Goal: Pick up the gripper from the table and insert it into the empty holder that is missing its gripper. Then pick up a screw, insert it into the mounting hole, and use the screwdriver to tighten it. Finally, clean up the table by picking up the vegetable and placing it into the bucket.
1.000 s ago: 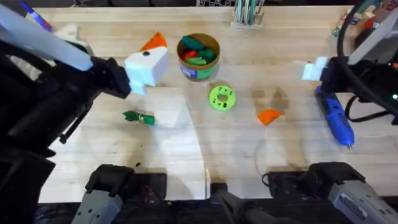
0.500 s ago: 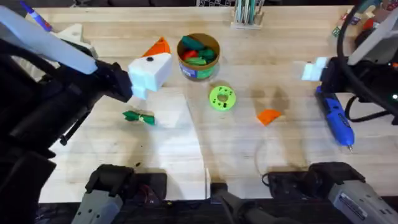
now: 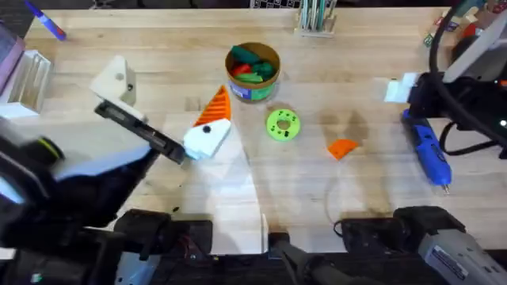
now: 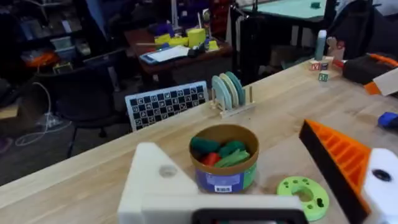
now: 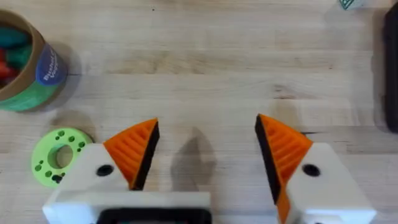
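My left gripper stands open over the left-middle of the table. One finger is the holder, a plain white block with a screw hole. The other finger is a white block carrying an orange wedge. The loose orange wedge lies on the wood right of centre. The blue screwdriver lies at the right, beside my right arm. My right gripper is open above bare wood, both fingers wearing orange wedges. The bucket holds green and red toys. The vegetable is hidden.
A bright green disc with holes lies just in front of the bucket. A rack of discs stands at the back edge. A blue-purple marker sits at the far left corner. Bare wood surrounds the loose orange wedge.
My left arm has swung toward the near side and to the right, turning its open gripper, and it now covers the spot where the vegetable lay. The right arm has not moved.
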Available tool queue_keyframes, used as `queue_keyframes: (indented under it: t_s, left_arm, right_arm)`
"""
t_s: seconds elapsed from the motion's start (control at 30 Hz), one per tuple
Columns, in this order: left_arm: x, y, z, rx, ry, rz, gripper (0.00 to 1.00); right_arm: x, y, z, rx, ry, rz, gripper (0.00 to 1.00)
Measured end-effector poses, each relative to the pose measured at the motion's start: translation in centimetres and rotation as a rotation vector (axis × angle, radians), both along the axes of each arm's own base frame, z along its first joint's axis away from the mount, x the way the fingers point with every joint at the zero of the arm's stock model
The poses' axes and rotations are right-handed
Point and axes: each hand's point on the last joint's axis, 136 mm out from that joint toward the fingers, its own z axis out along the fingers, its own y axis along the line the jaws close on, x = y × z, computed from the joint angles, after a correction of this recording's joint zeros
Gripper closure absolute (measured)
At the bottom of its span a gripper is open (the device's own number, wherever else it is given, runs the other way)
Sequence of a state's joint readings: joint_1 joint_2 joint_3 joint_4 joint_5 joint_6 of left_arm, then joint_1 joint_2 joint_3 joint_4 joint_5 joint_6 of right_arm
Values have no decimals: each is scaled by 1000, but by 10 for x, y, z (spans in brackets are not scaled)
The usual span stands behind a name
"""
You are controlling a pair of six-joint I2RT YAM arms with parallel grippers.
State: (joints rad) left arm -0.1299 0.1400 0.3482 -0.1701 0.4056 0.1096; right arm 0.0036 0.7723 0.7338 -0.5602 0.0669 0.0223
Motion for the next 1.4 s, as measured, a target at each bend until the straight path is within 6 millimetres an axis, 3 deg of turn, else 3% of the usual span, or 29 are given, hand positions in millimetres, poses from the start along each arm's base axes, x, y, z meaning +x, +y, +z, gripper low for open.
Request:
queue_keyframes:
  t_s: [0.3,0.6,1.4]
  left_arm:
    - [3,-11,-45,-92,-83,-73,15]
    - [2,-24,-105,-92,160,-128,14]
    - [2,-23,-105,-94,162,-120,15]
  right_arm:
    - [0,0,0,0,0,0,58]
    - [0,0,0,0,1,0,60]
    - [1,0,1,0,-4,0,59]
